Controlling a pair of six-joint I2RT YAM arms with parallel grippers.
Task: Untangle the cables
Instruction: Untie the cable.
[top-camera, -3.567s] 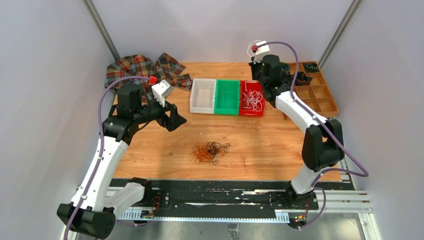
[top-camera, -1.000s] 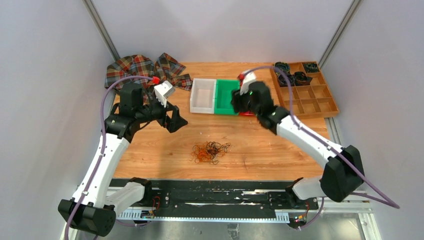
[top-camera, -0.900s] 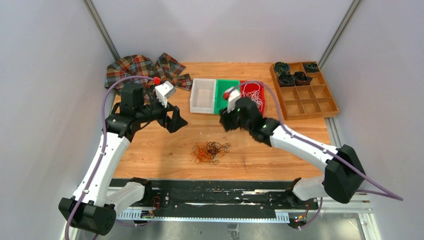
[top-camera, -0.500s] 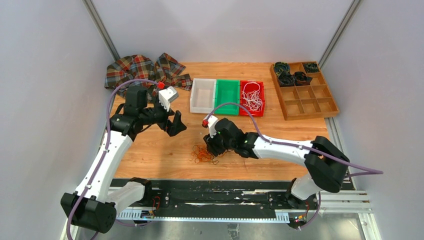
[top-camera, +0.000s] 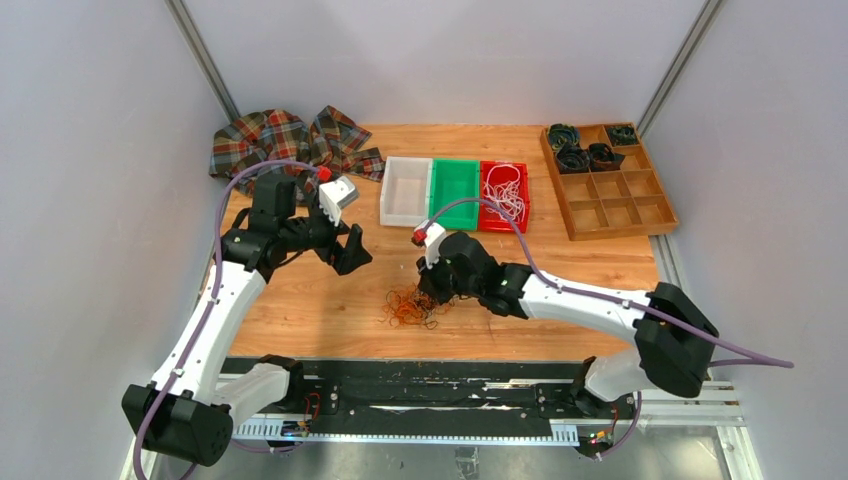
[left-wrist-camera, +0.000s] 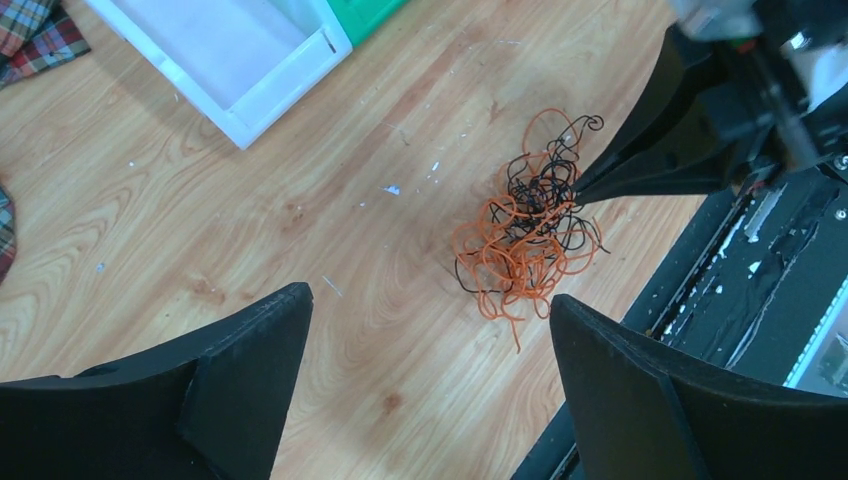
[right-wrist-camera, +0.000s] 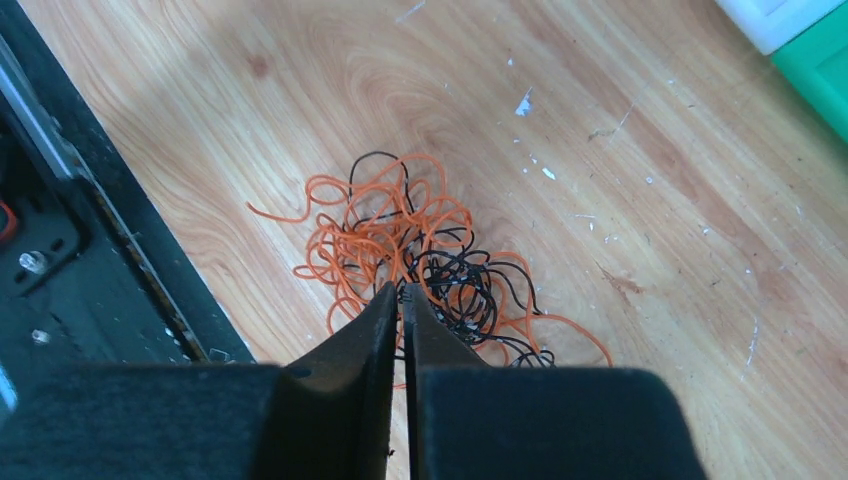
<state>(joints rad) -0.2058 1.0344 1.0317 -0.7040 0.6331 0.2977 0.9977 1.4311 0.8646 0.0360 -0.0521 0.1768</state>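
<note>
Right wrist: right gripper (right-wrist-camera: 402, 289) closed inside the cable tangle (right-wrist-camera: 441, 251); pinching several strands risks lifting the whole knot, while the left gripper (left-wrist-camera: 428, 301) is spread wide, empty.

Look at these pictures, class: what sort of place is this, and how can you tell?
Probably a robot test cell in a lab: two white-and-black robot arms bolted beside a wooden tabletop, plain grey walls closing it in, and white, green and red plastic bins.
</note>
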